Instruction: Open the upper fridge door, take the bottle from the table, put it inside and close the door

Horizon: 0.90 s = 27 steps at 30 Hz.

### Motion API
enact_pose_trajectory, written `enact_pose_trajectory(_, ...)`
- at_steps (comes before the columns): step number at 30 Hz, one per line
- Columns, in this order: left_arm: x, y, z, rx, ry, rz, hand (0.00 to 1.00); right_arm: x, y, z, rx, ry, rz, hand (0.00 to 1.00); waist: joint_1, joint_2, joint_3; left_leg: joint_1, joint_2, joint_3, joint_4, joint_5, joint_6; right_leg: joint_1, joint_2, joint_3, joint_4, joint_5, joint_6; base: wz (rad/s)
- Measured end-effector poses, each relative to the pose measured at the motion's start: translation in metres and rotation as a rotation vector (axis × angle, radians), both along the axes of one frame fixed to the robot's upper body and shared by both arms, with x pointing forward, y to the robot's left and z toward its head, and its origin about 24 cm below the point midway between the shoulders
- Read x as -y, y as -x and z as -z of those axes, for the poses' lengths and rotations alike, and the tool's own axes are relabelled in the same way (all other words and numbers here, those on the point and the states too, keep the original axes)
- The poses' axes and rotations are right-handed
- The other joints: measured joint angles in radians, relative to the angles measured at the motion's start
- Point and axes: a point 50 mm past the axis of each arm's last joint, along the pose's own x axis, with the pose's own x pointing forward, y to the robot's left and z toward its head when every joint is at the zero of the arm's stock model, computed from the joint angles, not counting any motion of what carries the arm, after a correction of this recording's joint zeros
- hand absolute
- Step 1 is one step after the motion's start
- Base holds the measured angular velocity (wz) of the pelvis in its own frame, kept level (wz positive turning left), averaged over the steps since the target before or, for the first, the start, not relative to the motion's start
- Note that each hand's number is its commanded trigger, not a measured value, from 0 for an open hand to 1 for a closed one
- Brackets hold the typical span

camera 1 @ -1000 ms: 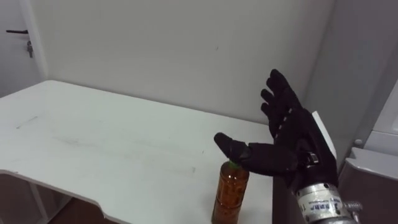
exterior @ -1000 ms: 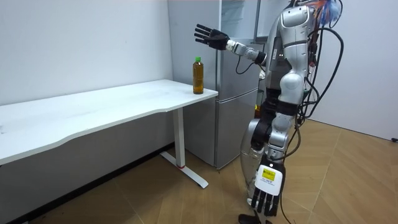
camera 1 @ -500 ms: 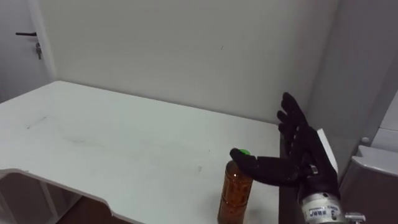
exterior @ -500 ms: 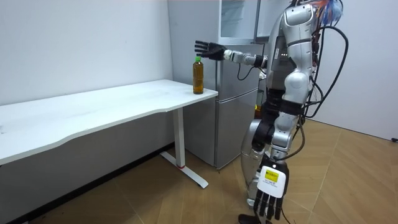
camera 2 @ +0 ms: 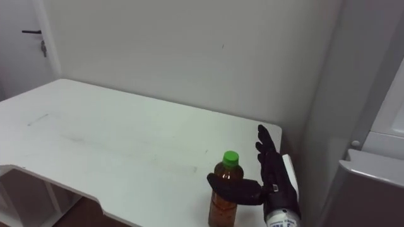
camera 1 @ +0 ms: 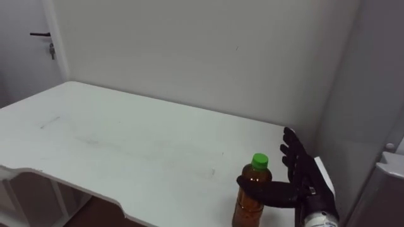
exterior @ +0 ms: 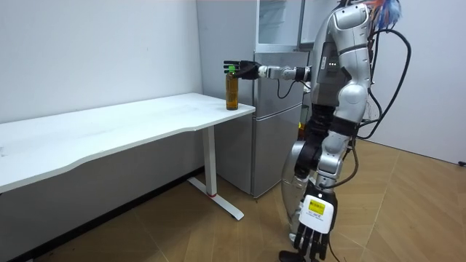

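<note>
The right hand [camera 1: 302, 181] has dropped from well above the amber plastic bottle with a green cap [camera 1: 251, 194] to the height of the bottle's shoulder. A second ago it hovered over the cap with its fingers [camera 1: 291, 150] spread. Now its thumb lies across the front of the bottle just under the cap, and the fingers stand straight and released on the far side, not yet clenched round anything.

The bottle stands upright on the white bench [camera 1: 126, 145], close to the near edge at the bench's right end, exactly where it stood before. In the room view the robot stands by the tall grey fridge [exterior: 280, 124], its right arm stretched level toward the bottle. The left hand [exterior: 313, 231] hangs low at its side with relaxed fingers.

The reach is not finished, so the likely next step is lowering the hand further along the bottle before closing the fingers on it. Lifting and carrying it to the upper fridge are still to come.
</note>
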Motion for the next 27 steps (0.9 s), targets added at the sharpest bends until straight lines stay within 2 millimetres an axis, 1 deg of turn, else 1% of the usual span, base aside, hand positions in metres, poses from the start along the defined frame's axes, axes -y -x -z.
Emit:
enact_pose_trajectory(3,0.0,0.0,0.0,-0.001,-0.001,0.0,0.0,0.0,0.0,0.006,-0.041,0.006,-0.014,0.0,0.006,0.003,0.0008,0.002,-0.001,-0.001,-0.001,0.001,0.002,0.001,-0.002,0.001,0.002,0.0,0.0,0.01)
enact_pose_trajectory(9,0.0,-0.002,0.0,0.002,-0.004,0.0,0.0,-0.006,0.001,0.009,-0.06,0.013,-0.049,0.0,0.014,0.004,0.0011,0.001,-0.007,-0.009,0.001,0.005,0.009,0.001,-0.01,-0.002,0.012,-0.005,0.003,0.04)
enact_pose_trajectory(11,0.001,-0.002,0.0,-0.001,-0.003,-0.002,0.0,-0.005,0.001,0.014,-0.08,0.018,-0.047,0.0,0.016,0.003,0.0012,0.003,-0.012,-0.009,0.001,0.006,0.012,-0.001,-0.016,-0.002,0.016,-0.009,0.006,0.03)
enact_pose_trajectory(13,0.001,-0.001,0.0,-0.011,-0.004,-0.005,0.0,-0.003,0.001,0.023,-0.121,0.023,-0.044,0.0,0.02,-0.001,0.0031,0.002,-0.014,-0.009,0.004,0.006,0.015,-0.002,-0.019,-0.001,0.015,-0.01,0.009,0.0)
enact_pose_trajectory(19,0.002,0.003,0.001,-0.034,-0.002,-0.007,0.0,0.003,0.003,0.039,-0.191,0.041,-0.016,0.0,0.022,-0.008,0.0023,0.001,-0.021,-0.013,0.004,0.006,0.02,-0.004,-0.026,-0.003,0.018,-0.014,0.015,0.02)
enact_pose_trajectory(23,0.003,0.001,0.001,-0.033,0.002,-0.008,0.0,0.005,0.002,0.041,-0.199,0.041,0.002,0.0,0.03,-0.009,0.0016,-0.002,-0.023,-0.013,0.001,0.005,0.022,-0.009,-0.028,-0.003,0.02,-0.014,0.018,0.0)
enact_pose_trajectory(27,0.004,0.005,0.002,-0.044,0.004,-0.012,0.0,0.006,-0.005,0.039,-0.201,0.036,0.014,0.0,0.032,-0.009,0.0014,-0.004,-0.025,-0.015,0.001,0.005,0.024,-0.009,-0.029,-0.003,0.019,-0.011,0.021,0.01)
